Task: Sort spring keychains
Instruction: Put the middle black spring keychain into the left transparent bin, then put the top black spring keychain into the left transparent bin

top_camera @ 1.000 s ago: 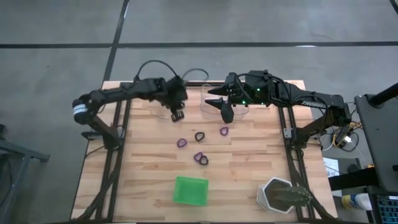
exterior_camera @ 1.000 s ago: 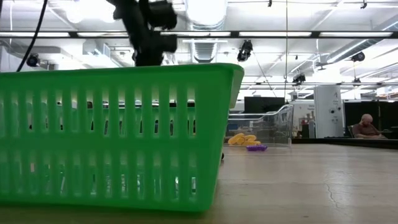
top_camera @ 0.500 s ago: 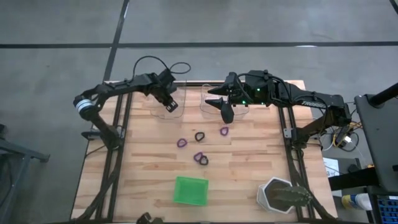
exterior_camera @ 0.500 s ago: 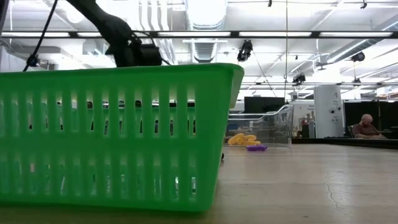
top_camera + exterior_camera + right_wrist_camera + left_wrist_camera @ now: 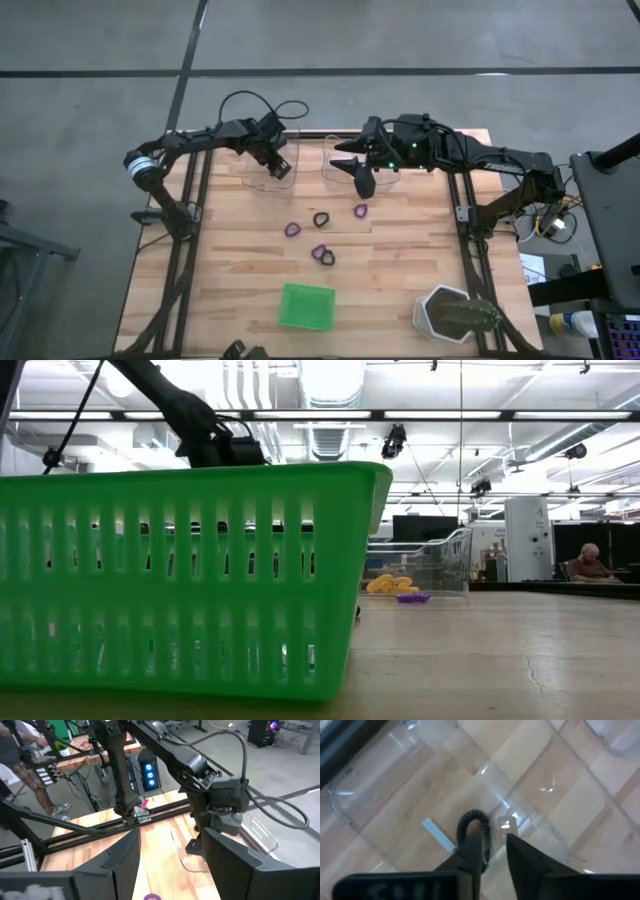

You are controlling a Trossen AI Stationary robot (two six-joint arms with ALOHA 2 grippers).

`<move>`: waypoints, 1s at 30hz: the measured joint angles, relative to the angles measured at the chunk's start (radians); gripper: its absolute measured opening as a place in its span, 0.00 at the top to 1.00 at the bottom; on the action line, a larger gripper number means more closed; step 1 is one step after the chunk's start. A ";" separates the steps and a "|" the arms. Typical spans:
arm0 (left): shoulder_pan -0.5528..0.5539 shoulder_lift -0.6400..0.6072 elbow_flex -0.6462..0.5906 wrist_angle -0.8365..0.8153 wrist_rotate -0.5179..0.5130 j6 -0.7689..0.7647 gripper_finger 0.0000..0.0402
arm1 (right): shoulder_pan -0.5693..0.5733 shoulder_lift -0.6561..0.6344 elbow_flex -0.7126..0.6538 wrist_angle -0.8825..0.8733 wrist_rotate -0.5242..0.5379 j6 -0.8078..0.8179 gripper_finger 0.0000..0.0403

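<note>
While left gripper [image 5: 492, 847] lets go of black keychain [image 5: 471, 822] above clear tray [image 5: 410, 785]: release inside walls; right gripper [image 5: 170, 865] idle, parted

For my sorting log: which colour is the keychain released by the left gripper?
Black. The keychain shows best in the left wrist view, released by the left gripper above a clear tray.

no readable text, labels or numbers anywhere
</note>
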 joint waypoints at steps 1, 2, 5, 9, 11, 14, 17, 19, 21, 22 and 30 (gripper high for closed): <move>0.000 0.000 0.002 -0.002 0.000 -0.002 0.75 | 0.000 0.000 -0.006 -0.001 0.002 0.001 0.49; 0.000 0.000 0.005 -0.006 0.000 -0.006 0.72 | 0.000 0.000 -0.012 -0.001 0.003 0.003 0.49; 0.000 -0.007 0.026 -0.021 0.000 -0.029 0.63 | 0.001 0.000 -0.032 -0.002 0.002 0.031 0.49; -0.018 -0.035 0.062 -0.051 0.027 -0.021 0.59 | 0.001 0.000 -0.052 -0.011 0.002 0.060 0.49; -0.039 -0.051 0.083 -0.071 0.049 -0.021 0.59 | 0.001 0.000 -0.053 -0.010 0.002 0.060 0.49; -0.084 -0.074 0.115 -0.070 0.078 -0.022 0.59 | 0.001 0.000 -0.053 -0.007 0.003 0.060 0.49; -0.151 -0.096 0.145 -0.059 0.099 -0.021 0.59 | 0.001 0.000 -0.053 -0.006 0.003 0.060 0.49; -0.203 -0.105 0.164 -0.048 0.101 -0.021 0.58 | 0.001 0.000 -0.053 -0.005 0.003 0.059 0.49; -0.253 -0.108 0.181 -0.025 0.101 -0.021 0.58 | 0.001 0.000 -0.053 -0.003 0.003 0.059 0.49; -0.281 -0.108 0.185 -0.011 0.100 -0.018 0.58 | 0.001 0.000 -0.053 -0.002 0.003 0.058 0.49; -0.466 -0.108 0.166 0.094 0.090 0.046 0.58 | 0.001 0.000 -0.053 -0.002 0.003 0.056 0.49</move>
